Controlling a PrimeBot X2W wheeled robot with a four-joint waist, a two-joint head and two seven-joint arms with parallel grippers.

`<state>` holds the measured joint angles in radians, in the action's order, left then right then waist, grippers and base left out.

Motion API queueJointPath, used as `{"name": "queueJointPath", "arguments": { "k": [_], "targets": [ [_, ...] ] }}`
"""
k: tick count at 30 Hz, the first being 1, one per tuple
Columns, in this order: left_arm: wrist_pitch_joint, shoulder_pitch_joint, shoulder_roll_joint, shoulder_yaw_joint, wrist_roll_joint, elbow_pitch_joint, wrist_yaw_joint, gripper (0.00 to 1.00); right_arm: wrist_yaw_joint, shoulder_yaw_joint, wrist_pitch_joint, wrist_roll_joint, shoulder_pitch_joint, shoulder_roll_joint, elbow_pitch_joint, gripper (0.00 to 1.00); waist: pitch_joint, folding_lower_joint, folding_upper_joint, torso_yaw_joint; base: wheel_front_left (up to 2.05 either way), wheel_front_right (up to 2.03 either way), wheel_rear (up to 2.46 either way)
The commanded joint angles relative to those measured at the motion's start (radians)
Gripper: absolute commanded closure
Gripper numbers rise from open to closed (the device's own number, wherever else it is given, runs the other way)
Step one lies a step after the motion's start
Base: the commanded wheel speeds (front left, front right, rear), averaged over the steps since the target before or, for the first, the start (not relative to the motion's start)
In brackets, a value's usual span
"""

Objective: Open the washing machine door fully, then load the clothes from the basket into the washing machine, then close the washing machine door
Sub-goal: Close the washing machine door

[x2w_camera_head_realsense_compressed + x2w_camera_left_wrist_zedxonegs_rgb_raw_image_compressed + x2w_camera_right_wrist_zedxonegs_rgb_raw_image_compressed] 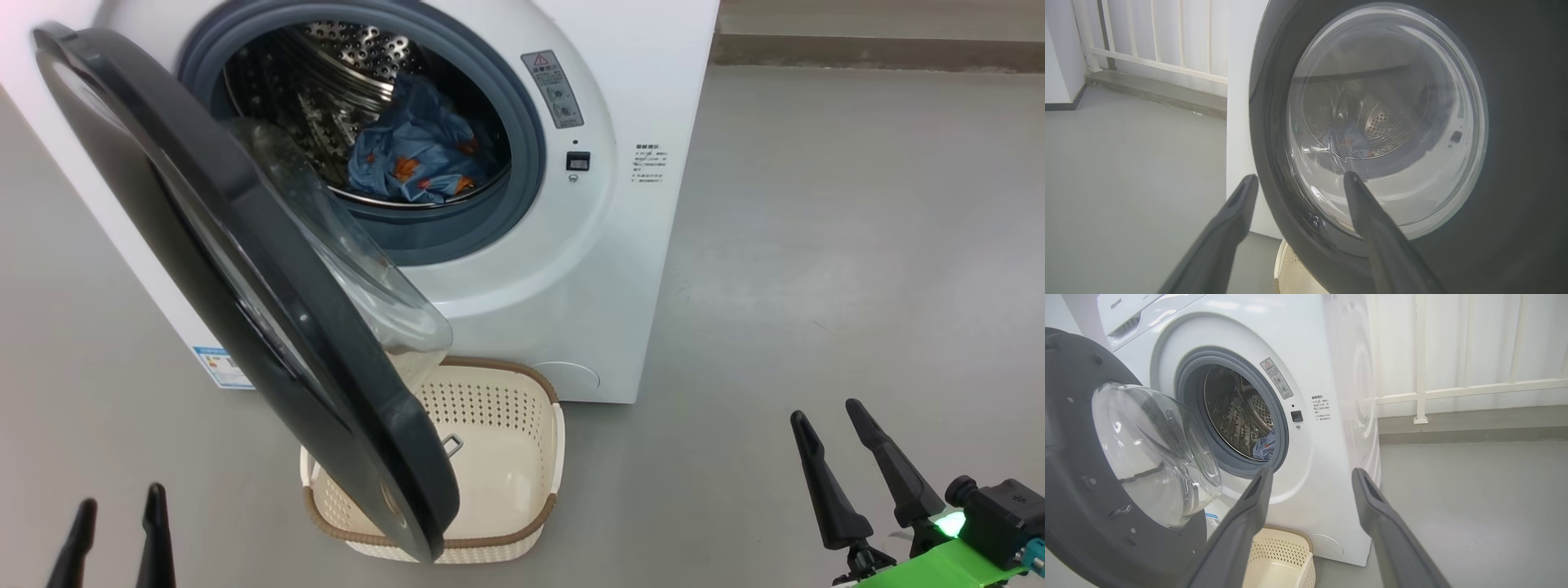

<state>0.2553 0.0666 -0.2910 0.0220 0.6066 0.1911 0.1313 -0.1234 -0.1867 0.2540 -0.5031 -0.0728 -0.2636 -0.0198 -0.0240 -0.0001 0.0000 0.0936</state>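
Washer [637, 245] with door [269, 327] standing part open, blue printed clothes [416, 159] inside its drum.
Basket [522, 457] sits on the floor [816, 245] against the washer's front, under the door; left hand [120, 498] and right hand [824, 411] are spread wide.

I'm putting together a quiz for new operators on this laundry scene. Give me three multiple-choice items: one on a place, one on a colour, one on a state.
1. Where are the clothes?
A. on a shelf
B. in the drum of the washing machine
C. on a chair

2. What colour is the rim of the basket?
A. brown
B. green
C. red

3. How is the washing machine door?
A. shut
B. open
C. removed

Answers:
1. B, blue printed fabric lies inside the perforated steel drum.
2. A, a brown woven band tops the cream walls.
3. B, it swings out over the basket, baring the grey gasket.
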Motion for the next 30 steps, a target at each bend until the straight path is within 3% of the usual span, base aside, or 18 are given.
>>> {"name": "queueJointPath", "arguments": {
  "k": [1, 16, 30],
  "targets": [
    [0.006, -0.005, -0.007, 0.046, -0.032, -0.029, -0.001, 0.0, -0.007, -0.013, 0.008, -0.002, 0.006, -0.018, 0.024, 0.0, 0.004, 0.0001, 0.0, -0.004, 0.0, 0.0, 0.0],
    [0.006, 0.054, 0.095, 0.102, -0.231, -0.012, -0.001, 0.0, -0.007, -0.016, 0.008, -0.003, 0.006, -0.019, 0.026, 0.0, 0.007, 0.0001, 0.0, -0.004, 0.0, 0.0, 0.0],
    [0.006, 0.042, 0.119, 0.113, -0.258, -0.021, -0.001, 0.0, -0.007, -0.02, 0.008, 0.0, 0.02, -0.021, 0.028, 0.0, 0.0, 0.0001, 0.0, 0.008, 0.0, 0.0, 0.0]
  ]
}}
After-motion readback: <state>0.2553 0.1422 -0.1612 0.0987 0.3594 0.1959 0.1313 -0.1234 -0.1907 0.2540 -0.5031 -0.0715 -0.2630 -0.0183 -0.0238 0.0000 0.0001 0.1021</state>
